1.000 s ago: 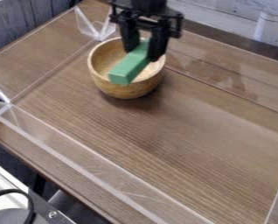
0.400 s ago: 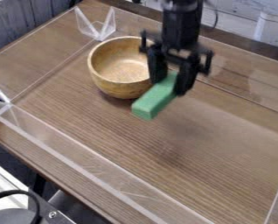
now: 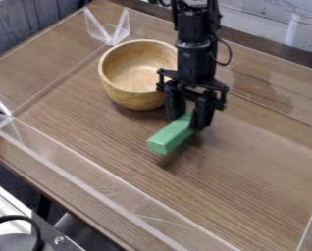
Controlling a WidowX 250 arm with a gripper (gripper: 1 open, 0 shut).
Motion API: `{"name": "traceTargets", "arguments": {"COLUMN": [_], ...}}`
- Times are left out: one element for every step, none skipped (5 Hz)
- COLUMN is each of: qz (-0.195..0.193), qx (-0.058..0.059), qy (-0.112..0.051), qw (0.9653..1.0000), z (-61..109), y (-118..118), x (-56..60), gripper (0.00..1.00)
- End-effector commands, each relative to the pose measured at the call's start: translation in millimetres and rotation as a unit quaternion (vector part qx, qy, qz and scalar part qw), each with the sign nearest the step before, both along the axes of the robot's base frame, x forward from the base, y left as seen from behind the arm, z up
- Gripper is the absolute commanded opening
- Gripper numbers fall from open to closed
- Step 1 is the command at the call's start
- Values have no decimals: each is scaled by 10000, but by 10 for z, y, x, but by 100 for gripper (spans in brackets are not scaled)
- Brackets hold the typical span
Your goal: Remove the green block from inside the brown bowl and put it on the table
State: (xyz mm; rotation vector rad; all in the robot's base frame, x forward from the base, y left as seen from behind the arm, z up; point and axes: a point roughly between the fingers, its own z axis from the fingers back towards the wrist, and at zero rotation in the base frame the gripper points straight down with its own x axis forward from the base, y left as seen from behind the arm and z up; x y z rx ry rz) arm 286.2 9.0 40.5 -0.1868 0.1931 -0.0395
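Robot arm w/ black gripper [image 3: 194,110] points steeply down over the table [image 3: 250,186], its two fingers [image 3: 207,106] pinching the upper end of the green block [image 3: 174,136]. Jaws stand partly spread, closed on the block's width. Block is outside the brown bowl [image 3: 132,75], tilted, its free lower end reaching toward 7 o'clock from the gripper; whether that end touches the wood or hangs just above it can't be told, though a faint shadow lies right beneath it.

Bowl sits at approx. 10 o'clock from the gripper, near but apart from it, upright, pale inside showing, nothing in it. Arm column rises from the gripper toward 12 o'clock, crossing the bowl's right rim in the picture.

Table is brown wood-grain, w/ clear plastic walls [image 3: 67,186] along the edges; near wall runs diagonally at 7–8 o'clock of the block, well apart from it. Block lies roughly at table centre, between bowl and near wall.
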Motion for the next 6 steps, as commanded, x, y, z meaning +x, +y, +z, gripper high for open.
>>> {"name": "traceTargets", "arguments": {"qz": [-47, -69, -94, -205, -166, -128], "qx": [-259, -376, -500, -449, -312, -178], "qy": [-340, -290, -292, -365, -389, -412], "qw": [9991, 9988, 9983, 9981, 9986, 9989], "z": [151, 144, 189, 213, 214, 214], "y": [82, 76, 65, 29, 18, 6], "x": [155, 211, 264, 200, 136, 77], "gripper": [0, 0, 0, 0, 0, 0]}}
